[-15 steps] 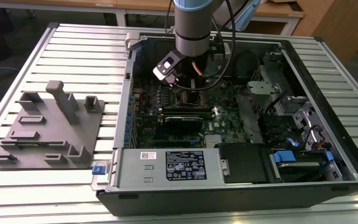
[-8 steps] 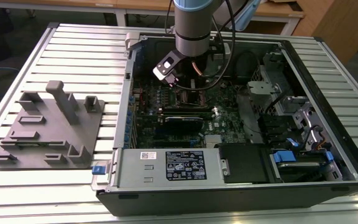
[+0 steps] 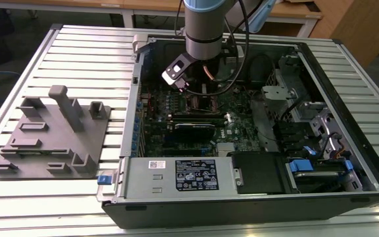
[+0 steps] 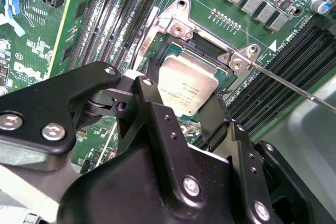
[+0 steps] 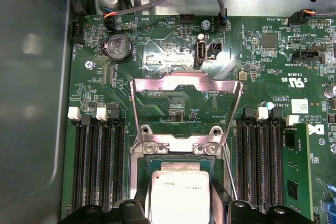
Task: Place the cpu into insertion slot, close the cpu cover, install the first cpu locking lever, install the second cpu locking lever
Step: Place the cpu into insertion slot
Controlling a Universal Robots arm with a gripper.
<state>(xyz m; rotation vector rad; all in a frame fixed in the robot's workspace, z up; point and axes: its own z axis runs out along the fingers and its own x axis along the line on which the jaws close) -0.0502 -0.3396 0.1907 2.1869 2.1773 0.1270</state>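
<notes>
The cpu (image 4: 188, 83), silvery top upward, lies between the black jaws, which are clamped on two of its opposite edges. In the first wrist view the cpu (image 5: 180, 195) sits directly over the insertion slot (image 5: 176, 159), whose dark frame shows beside it. Whether the chip is fully seated in the slot we cannot tell. The cpu cover (image 5: 186, 83) stands swung open, hinged at the slot's edge and leaning away from the chip. We see the green motherboard (image 5: 252, 77) through its square cut-out. A thin locking lever (image 4: 283, 83) runs out from the bracket at one corner of the slot. Banks of long black memory slots (image 5: 97, 166) flank the slot on two sides, and a coin cell (image 5: 118, 45) sits beyond the open cover.

In the exterior view we see the arm (image 3: 203, 34) entering at twelve o'clock and reaching down into the open computer case (image 3: 242, 210), over the twelve-o'clock half of the board. A labelled metal box (image 3: 176, 175) occupies the six-o'clock edge of the case, with a blue tab (image 3: 104, 178) at its nine-o'clock end. A grey fixture plate (image 3: 51, 143) with upright posts lies at nine o'clock of the case, just beside it. Both rest on the slatted table (image 3: 77, 44).
</notes>
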